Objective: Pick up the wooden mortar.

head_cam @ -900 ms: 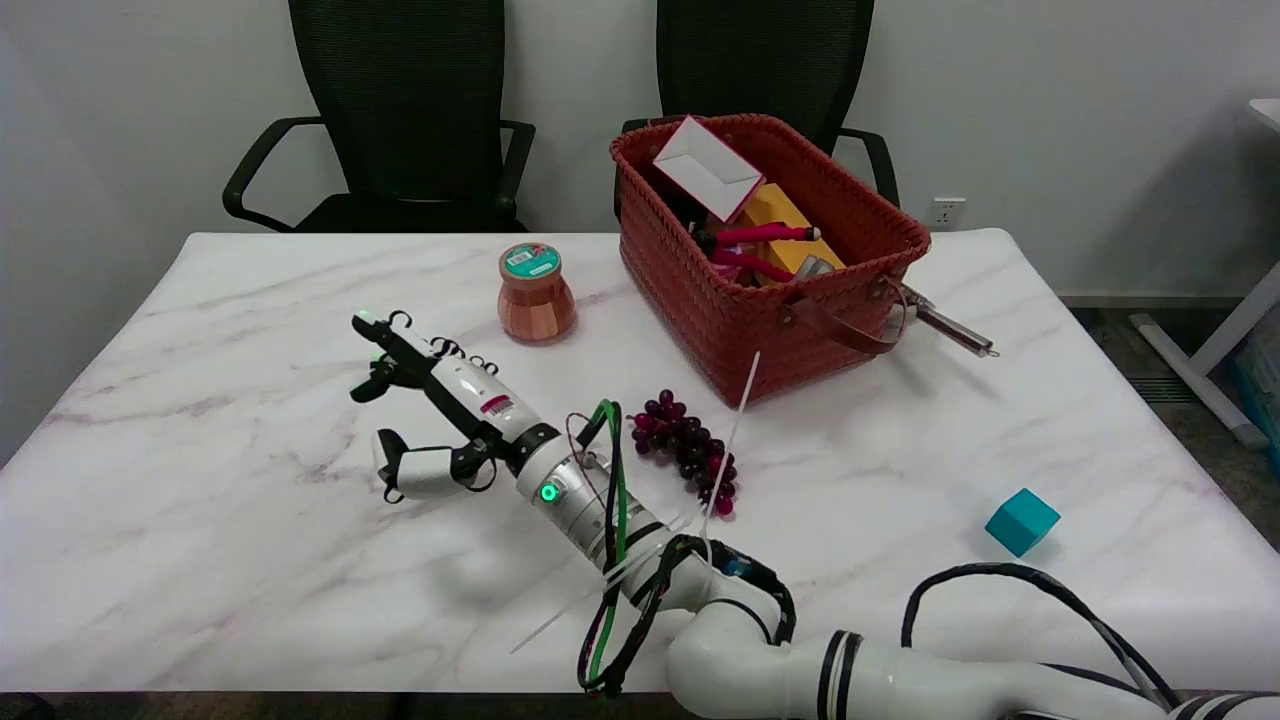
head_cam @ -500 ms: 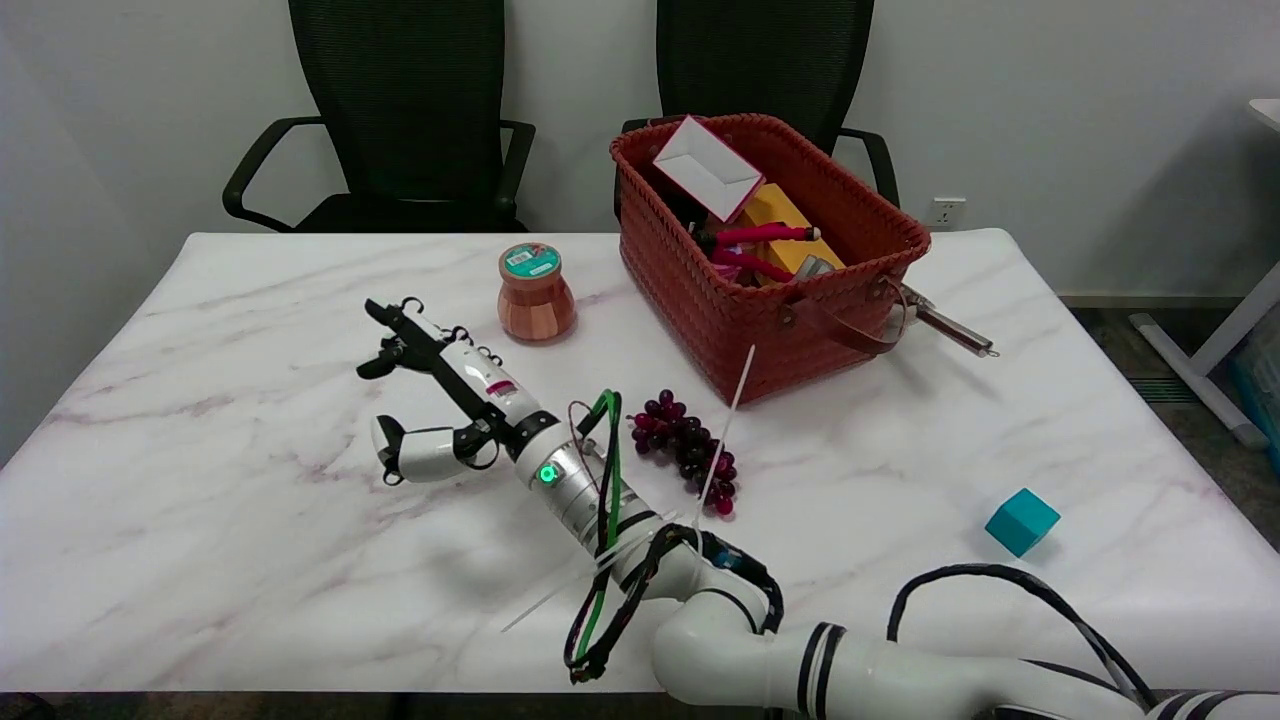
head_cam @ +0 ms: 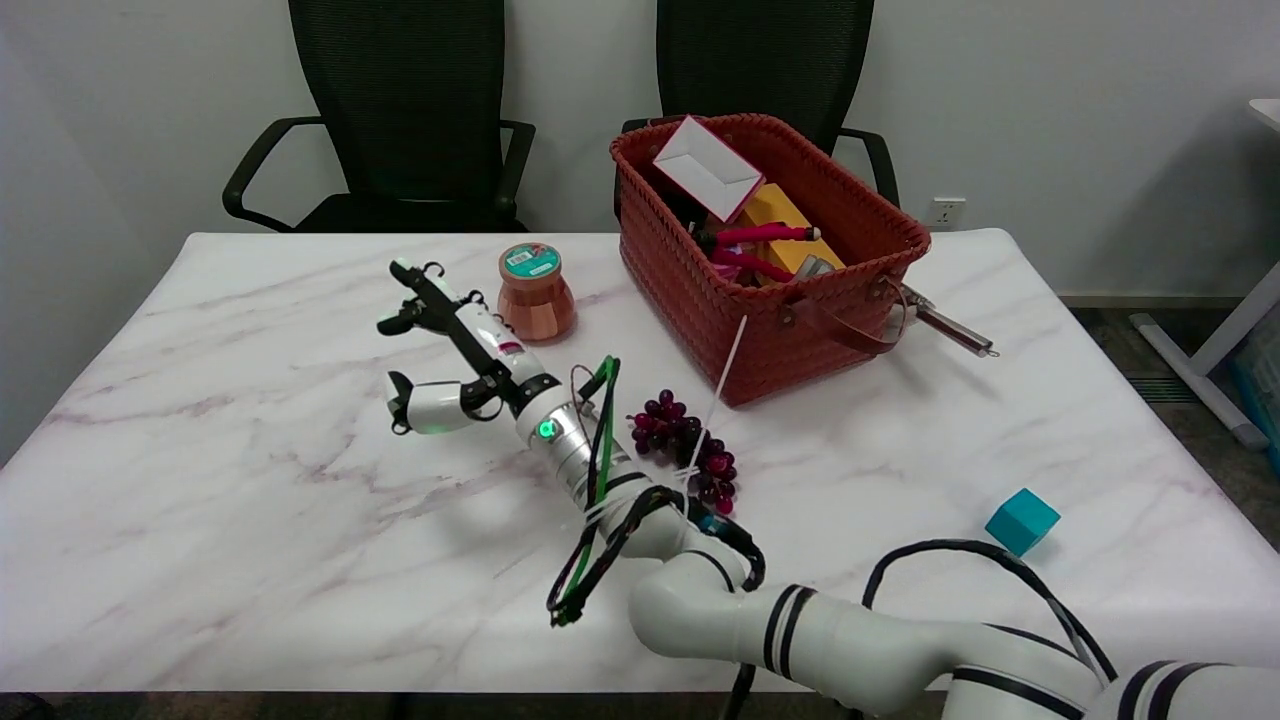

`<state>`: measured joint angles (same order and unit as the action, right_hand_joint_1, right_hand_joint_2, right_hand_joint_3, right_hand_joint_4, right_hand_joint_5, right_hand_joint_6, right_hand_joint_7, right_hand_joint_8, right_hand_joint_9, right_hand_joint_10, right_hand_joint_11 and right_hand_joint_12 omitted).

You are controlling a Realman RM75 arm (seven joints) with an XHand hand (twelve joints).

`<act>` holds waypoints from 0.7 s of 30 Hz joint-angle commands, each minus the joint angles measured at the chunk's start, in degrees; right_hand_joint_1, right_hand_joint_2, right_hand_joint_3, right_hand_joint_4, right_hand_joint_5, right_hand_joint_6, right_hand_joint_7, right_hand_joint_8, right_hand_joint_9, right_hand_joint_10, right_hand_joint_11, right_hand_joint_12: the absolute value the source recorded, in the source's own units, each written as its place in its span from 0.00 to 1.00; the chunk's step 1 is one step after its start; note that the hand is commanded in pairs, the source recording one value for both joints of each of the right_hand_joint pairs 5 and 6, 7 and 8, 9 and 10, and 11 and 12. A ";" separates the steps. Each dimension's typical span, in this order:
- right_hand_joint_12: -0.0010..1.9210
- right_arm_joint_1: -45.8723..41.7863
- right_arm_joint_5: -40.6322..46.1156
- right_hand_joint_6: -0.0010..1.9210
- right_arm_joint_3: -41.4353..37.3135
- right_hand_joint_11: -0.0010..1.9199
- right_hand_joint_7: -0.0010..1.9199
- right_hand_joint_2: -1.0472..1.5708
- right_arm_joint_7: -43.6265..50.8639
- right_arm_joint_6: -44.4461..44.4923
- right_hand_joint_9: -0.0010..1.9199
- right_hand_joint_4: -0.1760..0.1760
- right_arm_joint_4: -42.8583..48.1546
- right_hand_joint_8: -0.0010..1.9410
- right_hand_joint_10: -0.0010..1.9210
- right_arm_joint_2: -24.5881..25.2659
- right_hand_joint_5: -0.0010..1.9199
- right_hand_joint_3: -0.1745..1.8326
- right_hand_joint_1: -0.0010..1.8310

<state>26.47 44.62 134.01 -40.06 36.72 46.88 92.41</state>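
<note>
Head view, one wooden mortar point(head_cam: 537, 293), two chairs point(head_cam: 405, 110)

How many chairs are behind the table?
2. One black chair stands behind the table's far left side, the other black chair behind the red basket, which hides its seat. More could stand outside the picture.

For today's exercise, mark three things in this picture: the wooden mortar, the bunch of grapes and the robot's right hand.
wooden mortar point(head_cam: 537, 310): head view, on its ribbed wooden side.
bunch of grapes point(head_cam: 672, 430): head view, on the dark berries at the cluster's middle.
right hand point(head_cam: 455, 345): head view, on the white palm.
</note>
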 commanded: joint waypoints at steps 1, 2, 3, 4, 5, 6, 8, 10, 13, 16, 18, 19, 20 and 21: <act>0.08 8.82 7.89 0.05 -3.35 0.08 0.27 0.66 -2.65 0.45 0.13 0.50 -11.50 0.27 0.13 4.26 0.05 0.62 0.62; 0.08 9.19 8.45 0.05 -3.43 0.08 0.27 0.65 -2.65 0.39 0.13 0.50 -11.81 0.27 0.13 4.38 0.05 0.62 0.62; 0.08 9.69 9.22 0.06 -3.50 0.08 0.27 0.65 -2.65 0.39 0.13 0.50 -12.34 0.27 0.13 4.58 0.06 0.62 0.62; 0.08 10.06 9.72 0.06 -3.53 0.08 0.27 0.64 -2.65 0.39 0.13 0.50 -12.79 0.26 0.13 4.69 0.06 0.62 0.62; 0.08 10.64 10.55 0.06 -3.74 0.08 0.27 0.63 -2.65 0.39 0.13 0.50 -13.41 0.26 0.13 4.96 0.06 0.62 0.61; 0.08 11.20 11.14 0.06 -4.12 0.08 0.26 0.63 -2.65 0.37 0.13 0.50 -13.89 0.26 0.13 5.31 0.06 0.62 0.61; 0.07 12.15 12.23 0.06 -4.97 0.07 0.25 0.61 -2.65 0.15 0.14 0.50 -14.83 0.25 0.14 5.76 0.06 0.61 0.61; 0.06 13.18 13.17 0.06 -5.80 0.06 0.24 0.59 -2.65 0.15 0.14 0.50 -16.18 0.24 0.14 6.26 0.06 0.59 0.60; 0.05 15.26 14.19 0.06 -7.37 0.05 0.21 0.57 -2.65 0.13 0.15 0.50 -19.37 0.21 0.15 7.42 0.06 0.58 0.60; 0.02 17.73 14.25 0.06 -8.57 0.02 0.17 0.55 -2.65 0.02 0.13 0.50 -22.30 0.17 0.13 8.09 0.06 0.57 0.59; 0.01 19.53 14.25 0.05 -9.68 0.01 0.15 0.54 -2.65 -0.72 0.12 0.50 -23.74 0.15 0.12 8.23 0.05 0.56 0.59; 0.01 20.04 14.25 0.05 -9.91 0.01 0.15 0.54 -2.65 -1.12 0.12 0.50 -24.11 0.15 0.12 8.22 0.05 0.55 0.59; 0.01 20.84 14.25 0.05 -10.39 0.01 0.15 0.53 -2.65 -1.83 0.11 0.50 -24.66 0.14 0.11 8.14 0.05 0.54 0.58; 0.00 21.28 14.25 0.05 -10.84 0.00 0.14 0.53 -2.65 -2.39 0.11 0.50 -25.07 0.14 0.11 8.06 0.05 0.54 0.58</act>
<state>37.65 54.57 129.03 -42.27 37.04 32.77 97.56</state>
